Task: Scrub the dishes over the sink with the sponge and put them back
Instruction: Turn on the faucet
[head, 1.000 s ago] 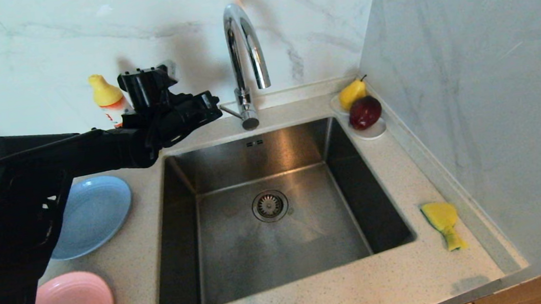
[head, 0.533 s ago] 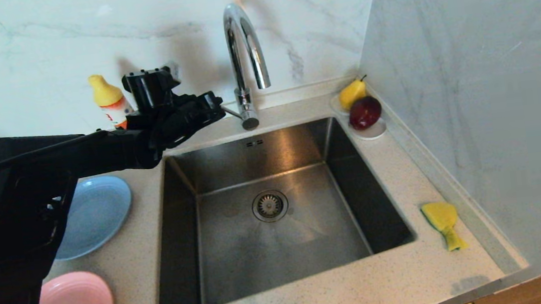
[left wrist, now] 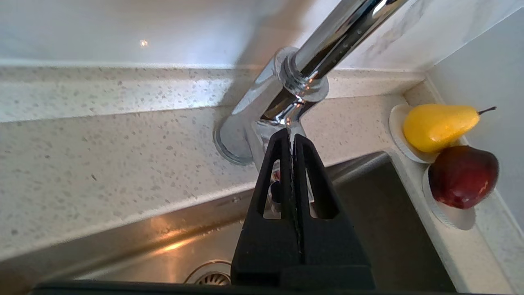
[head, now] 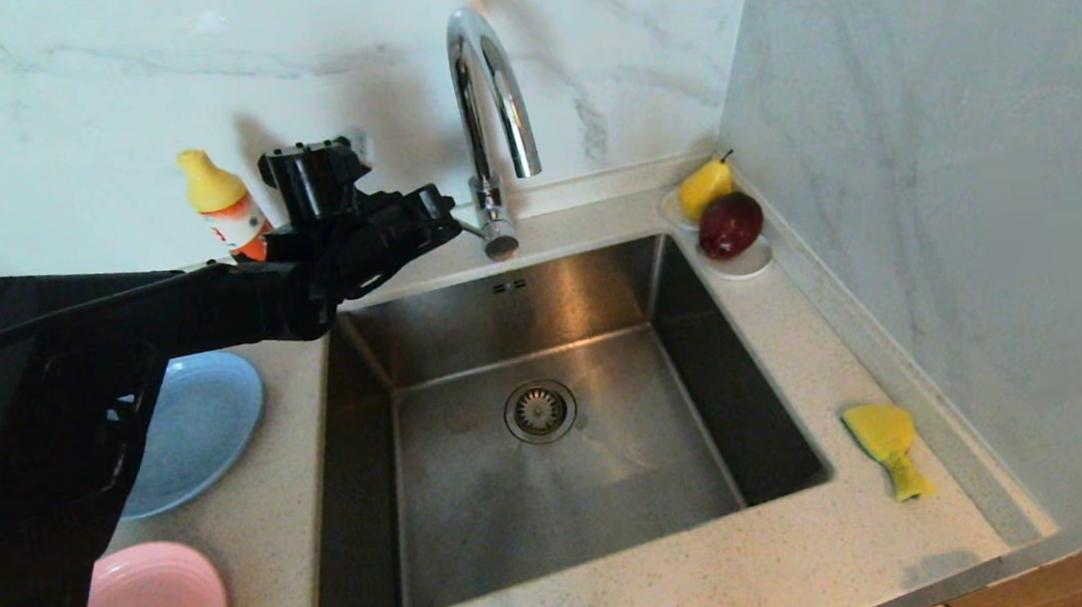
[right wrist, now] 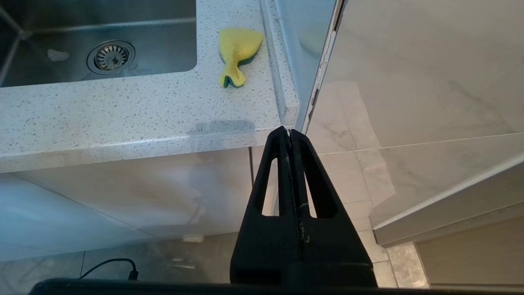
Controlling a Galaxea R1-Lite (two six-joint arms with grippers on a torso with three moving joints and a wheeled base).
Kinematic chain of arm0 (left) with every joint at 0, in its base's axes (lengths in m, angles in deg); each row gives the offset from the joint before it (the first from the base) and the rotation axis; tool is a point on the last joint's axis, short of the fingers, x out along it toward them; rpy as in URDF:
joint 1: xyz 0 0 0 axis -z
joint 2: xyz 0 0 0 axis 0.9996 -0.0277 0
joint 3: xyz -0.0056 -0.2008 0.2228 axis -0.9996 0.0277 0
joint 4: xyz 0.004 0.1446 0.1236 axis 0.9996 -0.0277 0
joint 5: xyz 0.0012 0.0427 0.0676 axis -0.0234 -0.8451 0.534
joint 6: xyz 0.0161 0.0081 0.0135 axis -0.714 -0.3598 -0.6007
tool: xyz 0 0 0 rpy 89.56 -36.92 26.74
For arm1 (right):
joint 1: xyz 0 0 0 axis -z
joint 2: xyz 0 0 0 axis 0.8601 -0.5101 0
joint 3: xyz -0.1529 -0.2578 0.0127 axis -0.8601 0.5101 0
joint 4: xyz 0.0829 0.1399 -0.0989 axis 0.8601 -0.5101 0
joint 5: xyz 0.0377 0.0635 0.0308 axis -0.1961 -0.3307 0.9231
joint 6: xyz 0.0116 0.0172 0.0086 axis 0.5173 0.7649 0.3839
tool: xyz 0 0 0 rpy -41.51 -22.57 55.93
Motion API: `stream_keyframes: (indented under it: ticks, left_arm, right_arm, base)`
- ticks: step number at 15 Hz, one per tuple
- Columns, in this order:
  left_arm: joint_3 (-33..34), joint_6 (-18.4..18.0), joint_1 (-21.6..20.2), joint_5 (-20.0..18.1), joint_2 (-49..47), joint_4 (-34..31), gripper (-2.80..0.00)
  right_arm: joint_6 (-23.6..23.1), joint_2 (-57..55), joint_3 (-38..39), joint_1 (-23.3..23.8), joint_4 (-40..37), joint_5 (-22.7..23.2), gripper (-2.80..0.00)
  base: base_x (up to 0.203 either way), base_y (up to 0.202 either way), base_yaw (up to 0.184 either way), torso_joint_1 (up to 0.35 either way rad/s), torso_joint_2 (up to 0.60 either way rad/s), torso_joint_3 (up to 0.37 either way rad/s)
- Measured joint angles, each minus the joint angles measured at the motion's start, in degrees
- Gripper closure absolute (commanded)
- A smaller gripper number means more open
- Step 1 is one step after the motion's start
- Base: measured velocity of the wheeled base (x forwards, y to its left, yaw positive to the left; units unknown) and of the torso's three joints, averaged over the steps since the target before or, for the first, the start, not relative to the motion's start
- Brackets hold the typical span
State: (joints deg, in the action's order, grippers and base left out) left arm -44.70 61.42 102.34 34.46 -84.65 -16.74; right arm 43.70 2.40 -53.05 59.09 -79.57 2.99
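Pointing closed left gripper [left wrist: 291, 137] at tap [head: 487, 128] base.

We see our left gripper [head: 447, 215], fingers pressed together, hemmed in at the back rim of the large brushed-steel sink [head: 562, 502]: the tall curved chrome tap [head: 488, 118] stands right at its tip, the yellow-capped orange-and-white bottle [head: 224, 201] sits just behind the wrist, and the marble wall lies beyond. The basin below us is open down to its round metal drain strainer [head: 539, 410]. At the far right corner two small white saucers [head: 748, 265] with a yellow pear [head: 704, 185] and dark red fruit [head: 731, 223] crowd the narrow counter strip against the side wall.
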Motion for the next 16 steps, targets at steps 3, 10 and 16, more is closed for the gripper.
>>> stream_keyframes:
  ticks: [3, 10, 16]
  left_arm:
    - [1.77, 0.09, 0.07, 0.57, 0.57, 0.11, 0.00]
    - [9.69, -0.20, 0.10, 0.65, 4.07, 0.57, 0.00]
    - [9.47, -0.17, -0.37, 5.65, 5.91, 3.47, 0.00]
  right_arm:
    - [0.00, 0.00, 0.00, 0.00, 0.02, -0.02, 0.00]
    - [0.00, 0.00, 0.00, 0.00, 0.00, -0.02, 0.00]
    - [-0.02, 0.00, 0.00, 0.02, 0.00, -0.02, 0.00]
  base:
    - [0.000, 0.000, 0.000, 0.000, 0.00, 0.000]
    - [0.000, 0.000, 0.000, 0.000, 0.00, 0.000]
    - [0.000, 0.000, 0.000, 0.000, 0.00, 0.000]
